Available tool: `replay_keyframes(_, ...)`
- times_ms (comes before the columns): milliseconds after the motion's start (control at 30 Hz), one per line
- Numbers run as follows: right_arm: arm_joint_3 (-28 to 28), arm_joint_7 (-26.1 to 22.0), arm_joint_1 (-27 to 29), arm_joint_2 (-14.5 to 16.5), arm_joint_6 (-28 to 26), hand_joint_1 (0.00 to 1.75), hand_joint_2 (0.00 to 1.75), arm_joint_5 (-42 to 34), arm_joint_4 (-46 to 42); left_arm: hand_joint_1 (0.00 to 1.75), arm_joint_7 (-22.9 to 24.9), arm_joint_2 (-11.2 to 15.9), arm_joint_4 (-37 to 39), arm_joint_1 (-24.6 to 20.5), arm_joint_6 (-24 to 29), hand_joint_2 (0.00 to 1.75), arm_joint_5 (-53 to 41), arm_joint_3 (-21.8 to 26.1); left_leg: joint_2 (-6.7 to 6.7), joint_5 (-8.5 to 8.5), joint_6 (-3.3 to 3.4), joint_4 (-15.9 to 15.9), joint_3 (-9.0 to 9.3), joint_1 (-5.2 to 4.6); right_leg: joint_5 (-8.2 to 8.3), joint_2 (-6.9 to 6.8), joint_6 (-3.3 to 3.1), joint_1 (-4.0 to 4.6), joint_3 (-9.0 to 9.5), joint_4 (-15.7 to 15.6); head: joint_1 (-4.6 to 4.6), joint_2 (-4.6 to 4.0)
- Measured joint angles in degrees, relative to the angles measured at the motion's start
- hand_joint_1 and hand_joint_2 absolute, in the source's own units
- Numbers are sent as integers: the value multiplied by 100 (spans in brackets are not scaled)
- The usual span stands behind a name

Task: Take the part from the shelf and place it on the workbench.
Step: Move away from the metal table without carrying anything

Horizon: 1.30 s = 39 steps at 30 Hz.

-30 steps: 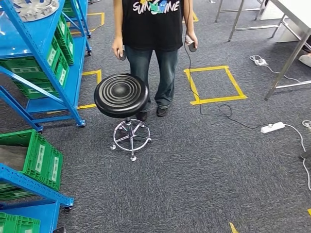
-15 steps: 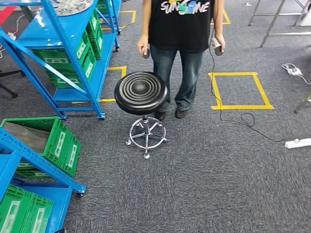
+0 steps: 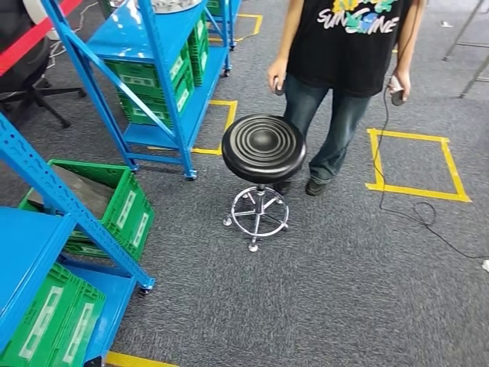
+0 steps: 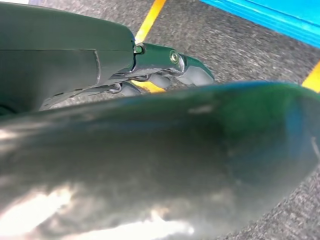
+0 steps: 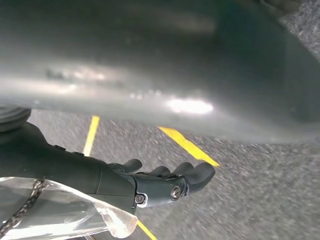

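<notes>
Blue steel shelf (image 3: 156, 53) carries the silvery part (image 3: 164, 5) on its top tier, while my left fingers (image 4: 188, 70) and right fingers (image 5: 188, 175) hang released, grasping nothing, because pickup is not begun.

- The stool (image 3: 263, 148) stands on the carpet, just in front of a person (image 3: 344, 53).
- The far shelf (image 3: 156, 69) stands left of the stool, crates (image 3: 151, 84) inside it.
- The near shelf (image 3: 34, 252) lies nearer than the stool and further left.
- A taped square (image 3: 416, 164) lies right of the stool.
</notes>
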Motion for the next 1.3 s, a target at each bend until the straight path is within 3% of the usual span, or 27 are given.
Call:
replay_keyframes(67,-14,11,-3,0,-14,0,0,56,-7,0,3,-3,-1,-13,9,0,-3,-4,-128,-6,-54,25,-17,-2,211,207,-23,-23,308,-644,-3,0)
replay_keyframes(100,-23,17,-6,0,-20,0,0,83,-7,0,4,-3,-2,-14,13,0,-4,-7,-184,1,-89,33,-39,1,209,267,-39,-23,373,-760,-5,0)
replay_keyframes(167,-38,36,-10,1,-26,0,0,126,-9,0,10,-1,-3,0,16,0,-6,-9,-293,26,-160,32,-80,16,210,189,-92,-9,407,-789,-7,0)
replay_keyframes(200,-45,46,-12,1,-26,0,0,138,-11,0,14,1,-4,11,18,0,-8,-10,-275,4,-188,62,-99,18,224,130,-124,-11,415,-806,-9,0)
replay_keyframes(267,-62,62,-11,1,-25,0,0,150,-16,0,21,5,-7,13,22,0,-11,-11,-71,-215,-239,410,-257,11,242,-11,-190,-20,436,-845,-35,0)
replay_keyframes(333,-80,68,-4,-1,-24,0,0,154,-20,0,21,3,-7,1,24,0,-13,-18,177,-583,-276,1172,-605,18,226,-170,-230,-1,446,-849,-55,0)
replay_keyframes(400,-90,73,1,-2,-22,0,0,154,-20,0,21,0,-7,7,21,0,-14,-27,252,-732,-293,1700,-848,31,206,-323,-245,18,455,-848,-53,0)
replay_keyframes(433,-93,75,-1,-2,-21,0,0,154,-20,0,22,-1,-7,16,20,0,-14,-29,268,-646,-291,1664,-824,34,195,-389,-245,23,467,-847,-54,0)
replay_keyframes(467,-95,75,-4,-2,-20,0,0,155,-20,0,22,0,-7,24,18,0,-14,-30,302,-466,-280,1403,-690,33,182,-451,-242,26,487,-847,-54,0)
replay_keyframes(533,-105,75,-8,-2,-20,0,0,163,-21,0,24,2,-7,20,16,0,-13,-32,536,-101,-231,600,-284,-6,139,-570,-215,43,537,-841,-56,0)
replay_keyframes(600,-124,74,-13,-2,-19,0,0,177,-22,0,28,2,-7,-7,13,0,-12,-34,743,5,-166,133,-69,-59,97,-684,-163,72,563,-832,-54,0)
replay_keyframes(667,-134,74,-26,-2,-18,0,0,186,-25,0,37,2,-8,-10,11,0,-11,-36,684,-19,-110,86,-76,-78,70,-806,-109,83,583,-835,-56,0)
replay_keyframes(700,-136,74,-36,-2,-18,0,0,188,-28,0,44,2,-9,4,10,0,-11,-36,616,-9,-82,68,-75,-71,36,-784,-80,76,581,-815,-55,0)
replay_keyframes(767,-141,73,-45,-1,-18,0,0,196,-35,0,57,2,-10,11,13,0,-9,-36,484,14,-18,33,-62,-42,-161,-529,-30,55,455,-536,-31,0)
replay_keyframes(800,-148,73,-42,-2,-17,0,0,204,-38,0,65,2,-11,4,14,0,-8,-36,420,20,7,24,-61,-30,-327,-346,-16,42,293,-221,-15,0)
replay_keyframes(867,-176,72,-24,-4,-9,0,0,235,-39,0,73,-2,-13,-14,21,0,-6,-37,269,20,32,27,-68,-29,-626,-172,-8,34,-116,549,8,0)
replay_keyframes(900,-198,70,-17,-5,-2,0,0,251,-39,0,77,-4,-13,-14,31,0,-5,-38,184,20,36,29,-64,-31,-649,-147,-11,33,-258,772,9,0)
replay_keyframes(933,-221,66,-14,-8,4,0,0,267,-40,0,79,-7,-13,-12,44,0,-4,-38,98,20,36,31,-57,-32,-556,-133,-17,33,-304,786,9,0)
replay_keyframes(1000,-260,58,-18,-15,12,0,0,288,-46,0,84,-9,-13,-10,72,0,-3,-38,-65,12,23,35,-31,-29,-104,-35,-36,20,-87,181,10,0)
replay_keyframes(1067,-284,54,-20,-24,15,0,0,303,-50,0,86,-10,-13,-19,81,0,-3,-39,-202,0,-17,54,-34,-29,183,238,-55,-7,211,-501,7,0)
replay_keyframes(1133,-302,53,-26,-28,20,0,0,316,-51,0,88,-12,-13,-23,85,0,-2,-40,-321,11,-87,67,-75,-8,192,378,-84,-5,337,-727,1,0)
replay_keyframes(1167,-309,53,-32,-28,21,0,0,322,-52,0,90,-13,-13,-16,89,0,-2,-40,-384,23,-127,66,-95,7,197,330,-108,1,362,-758,-1,0)
replay_keyframes(1200,-315,53,-40,-28,23,0,0,328,-53,0,93,-10,-14,-6,92,0,-2,-40,-382,22,-163,65,-108,16,210,268,-140,4,377,-772,0,0)
replay_keyframes(1233,-319,53,-43,-29,24,0,0,333,-54,0,97,-9,-14,1,96,0,-3,-40,-288,-17,-194,113,-132,12,221,198,-175,-1,395,-796,-10,0)
replay_keyframes(1300,-323,51,-38,-30,24,0,0,342,-55,0,101,-5,-15,-9,102,0,-3,-40,34,-265,-241,519,-313,1,227,25,-236,-4,431,-838,-38,0)
